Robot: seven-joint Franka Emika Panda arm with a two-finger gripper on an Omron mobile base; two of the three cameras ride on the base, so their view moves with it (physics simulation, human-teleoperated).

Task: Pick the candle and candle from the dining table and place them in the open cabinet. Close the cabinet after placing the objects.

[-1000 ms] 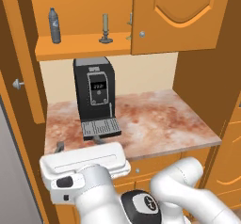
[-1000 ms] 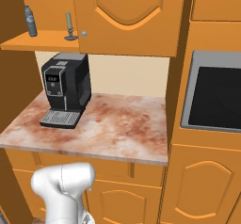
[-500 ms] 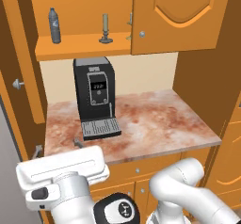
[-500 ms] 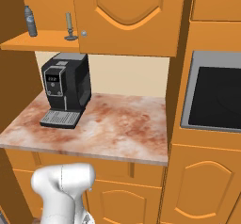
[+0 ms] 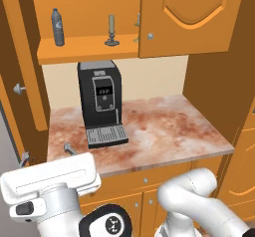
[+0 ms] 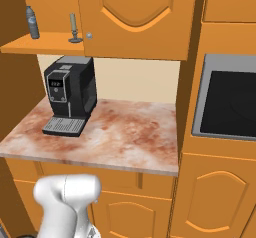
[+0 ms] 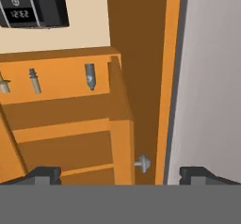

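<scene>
The olive candle [image 5: 111, 31] stood upright on the cabinet's [image 5: 89, 49] lower shelf, a thin greenish stick rising from a dark grey round base. Left of it, well apart on the same shelf, stood the grey-blue bottle [image 5: 58, 27]. At the edge of the shut right door [image 5: 187, 17], a sliver of a second candle [image 5: 136, 28] peeked out, brass-gold in tone, most of it hidden behind that door, so its shape could not be made out there. The left door [image 5: 22, 76] hung wide open, its small silver knob [image 5: 19, 88] pointing left.

From the right base camera, the olive stick [image 6: 74, 29] and the bottle [image 6: 32, 22] sat on the shelf [image 6: 40, 43], the candle just beside the shut door's knob [image 6: 89, 35].

The hand camera was rolled over, so the shelf appeared upside down: the bottle [image 7: 90, 76], the olive candle [image 7: 34, 80] and the pale candle [image 7: 4, 84] on its holder all pointed downward in the picture. The open door's edge [image 7: 162, 82] and its knob [image 7: 142, 163] ran alongside.

The gripper [image 7: 120, 176] showed its two dark finger tips [image 7: 44, 175] spread far apart with nothing between them.

Below the cabinet, a black coffee machine [image 5: 100, 104] sat on the marbled counter [image 5: 169, 126], and a dark oven window [image 6: 231, 104] sat in the tall unit to the right.
</scene>
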